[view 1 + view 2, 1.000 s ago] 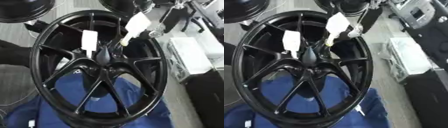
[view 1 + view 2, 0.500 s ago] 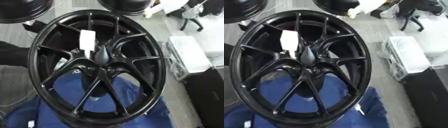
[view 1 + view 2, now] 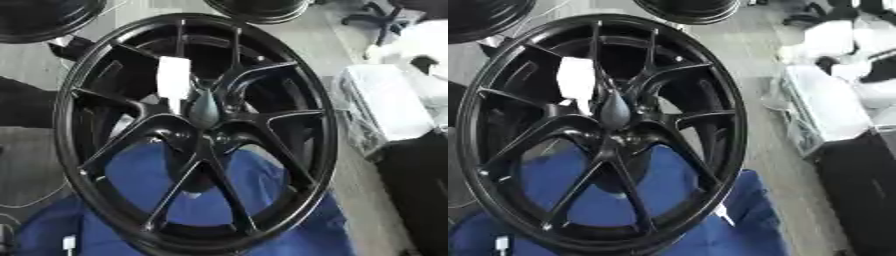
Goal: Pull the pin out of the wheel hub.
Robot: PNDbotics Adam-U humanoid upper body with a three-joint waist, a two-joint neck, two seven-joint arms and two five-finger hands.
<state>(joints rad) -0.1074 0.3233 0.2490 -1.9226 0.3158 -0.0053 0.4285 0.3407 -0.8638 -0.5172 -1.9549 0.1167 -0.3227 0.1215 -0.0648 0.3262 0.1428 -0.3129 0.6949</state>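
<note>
1. The black wheel (image 3: 197,132) fills most of both views. It is tilted, with its spoked face toward you.
2. The hub (image 3: 206,112) sits a little above the wheel's middle, where the spokes meet.
3. The pin (image 3: 173,80) shows as a white rectangular tag with a thin pale stem below it. It stands just left of the hub and above it, between two upper spokes, and the stem's lower end is at the hub's edge. Whether it is seated in a hole cannot be told.
4. No hand of yours is on the wheel or the pin.
5. Your left hand shows in neither view.
6. A blurred white shape with a dark spot (image 3: 420,47) sits at the upper right, well apart from the wheel. If it is your right hand, you cannot tell whether its fingers are spread, pressed together or pinching anything.
7. A blue cloth (image 3: 737,225) lies under the wheel's lower half and shows through the spokes.
8. Two more black rims (image 3: 39,20) are cut off by the top edge.
9. A pale box (image 3: 824,107) lies to the right of the wheel, with a dark block (image 3: 416,190) below it.
</note>
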